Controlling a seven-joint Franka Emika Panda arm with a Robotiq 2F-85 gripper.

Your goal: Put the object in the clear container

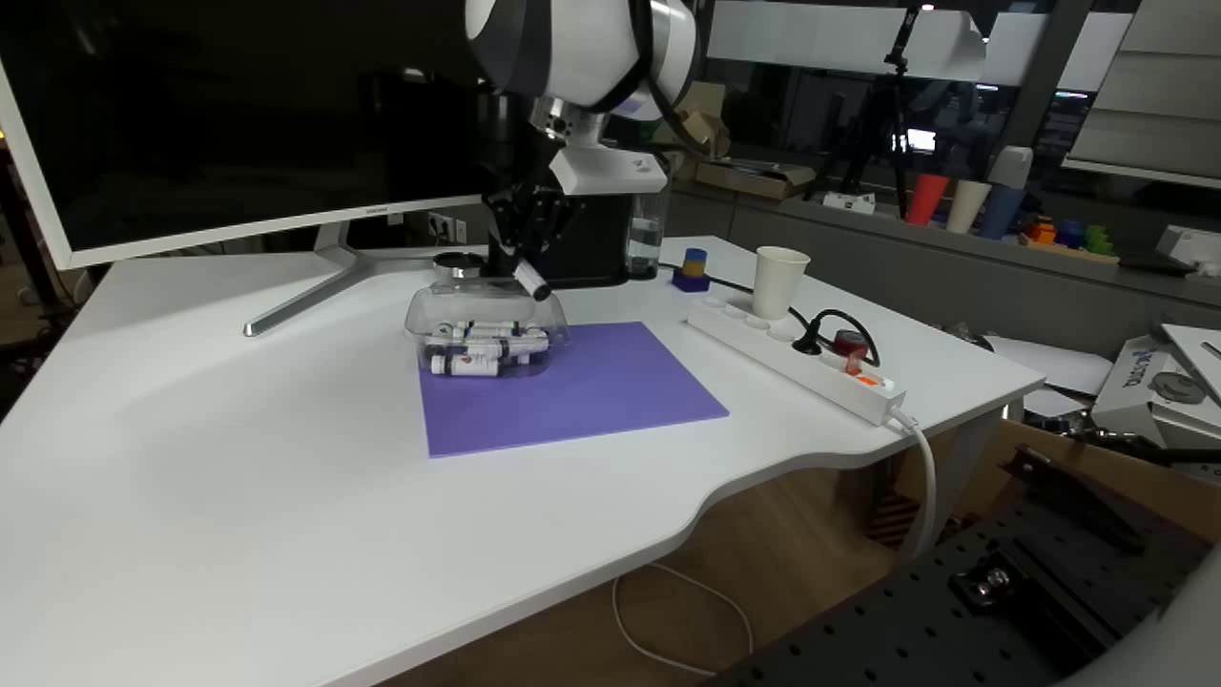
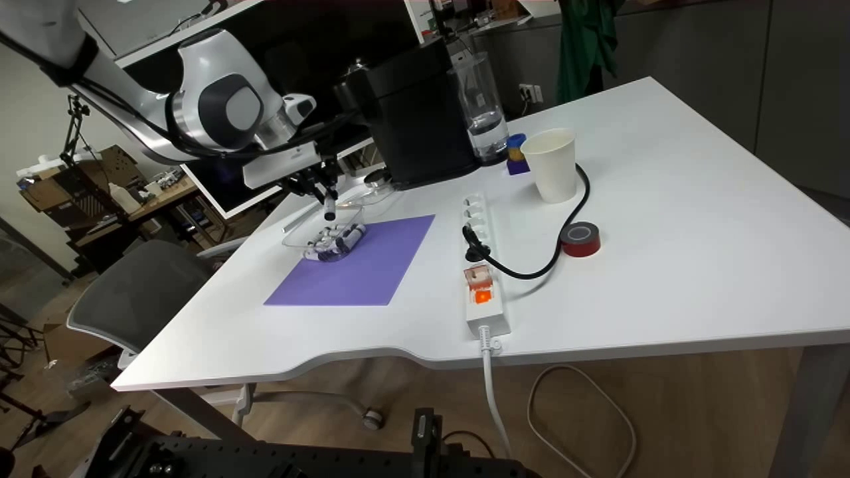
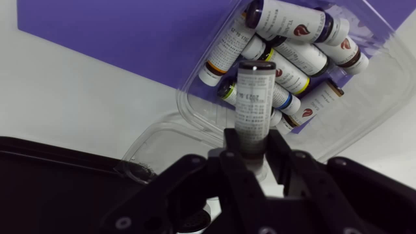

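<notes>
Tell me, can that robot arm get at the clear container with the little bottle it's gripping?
Likely yes. The end effector is closed on the bottle and appears to hang above the clear container, whose top looks open; I see nothing in between. Bare room shows beside the other bottles inside.

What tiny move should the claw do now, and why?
I'd probably lower the claw a little: it grips a small bottle that seems to hang above the clear container, where other bottles lie, so letting go up here might make it bounce.
</notes>
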